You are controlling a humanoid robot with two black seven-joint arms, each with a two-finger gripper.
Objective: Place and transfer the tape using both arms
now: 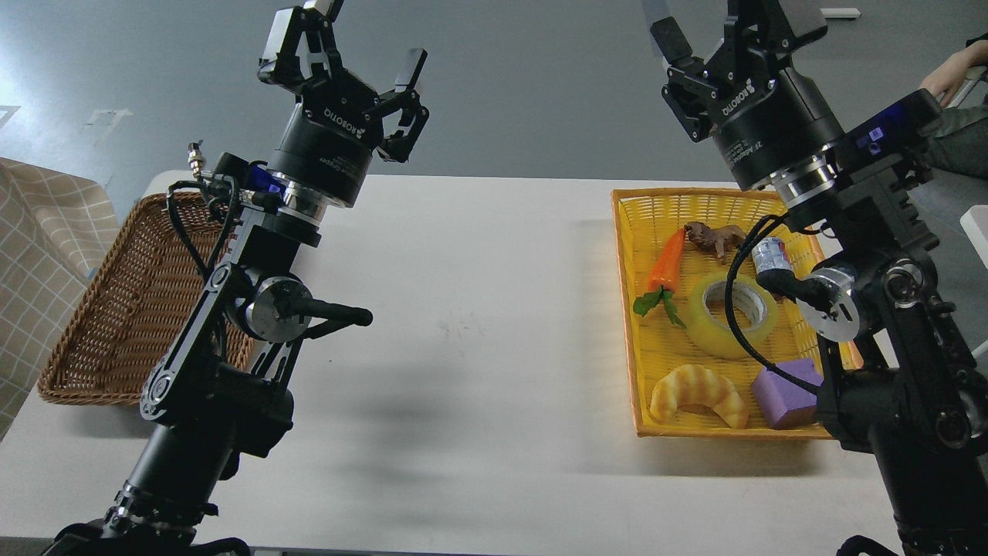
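Note:
The tape (704, 323), a translucent yellow roll with a whitish core, lies flat in the middle of the yellow basket (629, 255) on the right of the white table. A black cable of my right arm crosses in front of it. My right gripper (729, 19) is raised well above the basket's far edge, open and empty, its fingertips partly cut off by the top of the view. High over the table's left part, my left gripper (361, 55) also stands open with nothing between its fingers.
With the tape in the yellow basket are an orange carrot (668, 261), a croissant toy (698, 394), a purple block (781, 395), a brown toy animal (714, 235) and a small can (770, 255). A brown wicker basket (108, 324) sits far left. A person's hand (951, 73) shows top right.

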